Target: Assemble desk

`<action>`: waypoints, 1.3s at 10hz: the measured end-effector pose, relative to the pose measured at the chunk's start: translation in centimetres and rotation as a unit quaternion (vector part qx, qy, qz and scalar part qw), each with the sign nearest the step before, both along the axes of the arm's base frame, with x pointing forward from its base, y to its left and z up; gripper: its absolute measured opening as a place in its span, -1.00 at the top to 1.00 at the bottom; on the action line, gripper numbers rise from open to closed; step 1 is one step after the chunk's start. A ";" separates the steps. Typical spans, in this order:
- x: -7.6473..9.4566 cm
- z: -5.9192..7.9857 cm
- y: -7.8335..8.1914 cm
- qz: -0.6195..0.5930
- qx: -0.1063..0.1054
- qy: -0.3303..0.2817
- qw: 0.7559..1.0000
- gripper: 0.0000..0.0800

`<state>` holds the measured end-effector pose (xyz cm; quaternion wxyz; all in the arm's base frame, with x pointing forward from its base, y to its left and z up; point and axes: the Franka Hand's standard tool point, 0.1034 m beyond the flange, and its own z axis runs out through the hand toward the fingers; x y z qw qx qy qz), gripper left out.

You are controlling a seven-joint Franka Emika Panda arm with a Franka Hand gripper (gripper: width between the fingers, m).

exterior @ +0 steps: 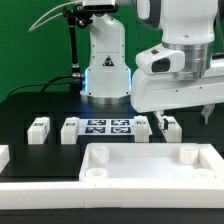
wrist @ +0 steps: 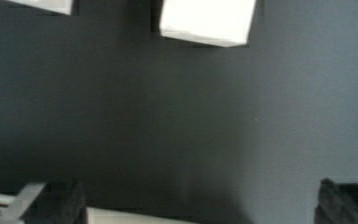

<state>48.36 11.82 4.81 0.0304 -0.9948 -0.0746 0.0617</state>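
The white desk top (exterior: 150, 160) lies flat at the front of the black table, rim up, with round sockets at its corners. Several short white legs stand in a row behind it: two on the exterior view's left (exterior: 38, 128) (exterior: 70, 130) and two on the right (exterior: 143, 127) (exterior: 170, 127). My gripper (exterior: 185, 117) hangs open over bare table beside the right-hand pair, holding nothing. In the wrist view a white leg (wrist: 208, 22) lies on the dark table ahead of my gripper (wrist: 202, 205). Both dark fingertips (wrist: 51, 200) stand wide apart, and a white edge (wrist: 140, 217) shows between them.
The marker board (exterior: 105, 127) lies in the middle of the leg row. The robot's base (exterior: 105, 70) stands behind it. White border rails run along the front (exterior: 100, 205) and the left edge (exterior: 4, 155) of the table.
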 end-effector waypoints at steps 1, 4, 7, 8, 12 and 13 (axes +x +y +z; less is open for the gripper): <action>-0.1 0.1 0.0 0.001 -0.002 0.009 1.000 -0.62; -1.6 0.6 -0.4 0.005 -0.027 0.132 0.991 -0.62; -1.5 0.0 0.3 0.002 -0.045 0.256 0.966 -0.62; -1.8 0.1 0.2 0.005 -0.050 0.291 0.955 -0.62; -3.9 -1.3 -0.4 0.012 -0.066 0.416 0.907 -0.62; -3.4 -1.6 -0.2 0.013 -0.062 0.407 0.911 -0.62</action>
